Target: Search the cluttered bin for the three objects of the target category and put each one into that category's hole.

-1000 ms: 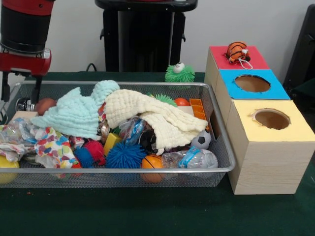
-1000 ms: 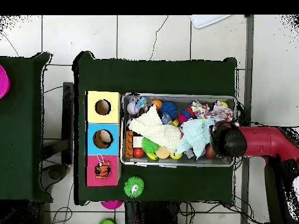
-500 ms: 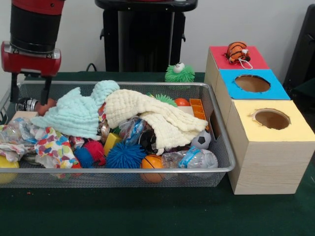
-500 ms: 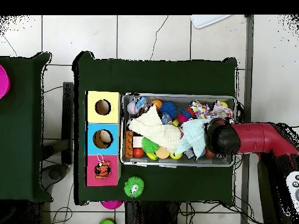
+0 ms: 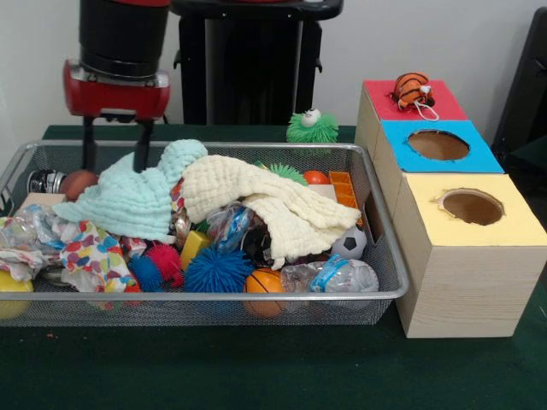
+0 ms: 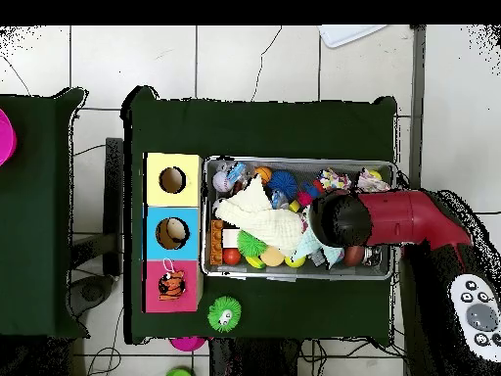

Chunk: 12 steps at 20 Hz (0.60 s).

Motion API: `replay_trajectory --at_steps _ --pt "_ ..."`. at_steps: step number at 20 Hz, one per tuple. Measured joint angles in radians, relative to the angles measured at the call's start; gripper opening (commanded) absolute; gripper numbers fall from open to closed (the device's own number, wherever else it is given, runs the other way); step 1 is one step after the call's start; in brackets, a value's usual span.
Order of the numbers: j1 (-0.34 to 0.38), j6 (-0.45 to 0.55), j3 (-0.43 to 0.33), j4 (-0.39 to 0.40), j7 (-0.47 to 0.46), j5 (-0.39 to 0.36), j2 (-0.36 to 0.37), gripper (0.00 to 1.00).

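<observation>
Jaws: my gripper [image 5: 113, 158] hangs with its two prongs apart and nothing between them, tips just above the mint cloth [image 5: 132, 201].
Landmark: the wire bin [image 5: 389, 282] on the green tabletop [image 5: 256, 367]; everything below is placed against it.
Target category: I cannot tell from here which it is. One tiger-striped toy [image 5: 413, 90] sits on the red box [image 5: 385, 104] past the bin's end, covering where its hole would be; the blue box [image 5: 479, 158] and yellow box [image 5: 513, 226] beside it show open holes.
Where candidates lie: inside the bin, mostly half-buried. A blue spiky ball [image 5: 217, 270], small basketball [image 5: 264, 282] and soccer ball [image 5: 349, 243] sit along the bin's front wall; a cream cloth [image 5: 273, 201] drapes over the bin's middle.
Outside the bin: a green fuzzy toy [image 5: 311, 127] behind its back rim.
Risk, cloth: closing here would likely pinch fabric, not a toy, and drag the pile along.
Risk, rim: a snagged cloth could tip small balls over the bin's low wall.
Risk, search: whatever lies under the two cloths is hidden, so a blind grab may bring up the wrong category.
</observation>
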<state>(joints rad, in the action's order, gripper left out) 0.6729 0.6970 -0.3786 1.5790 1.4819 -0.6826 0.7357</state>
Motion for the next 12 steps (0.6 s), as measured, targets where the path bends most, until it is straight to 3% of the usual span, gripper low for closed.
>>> replay_trajectory --at_steps 12 --pt "-0.145 0.044 0.030 0.018 0.000 0.132 0.054 1.00"
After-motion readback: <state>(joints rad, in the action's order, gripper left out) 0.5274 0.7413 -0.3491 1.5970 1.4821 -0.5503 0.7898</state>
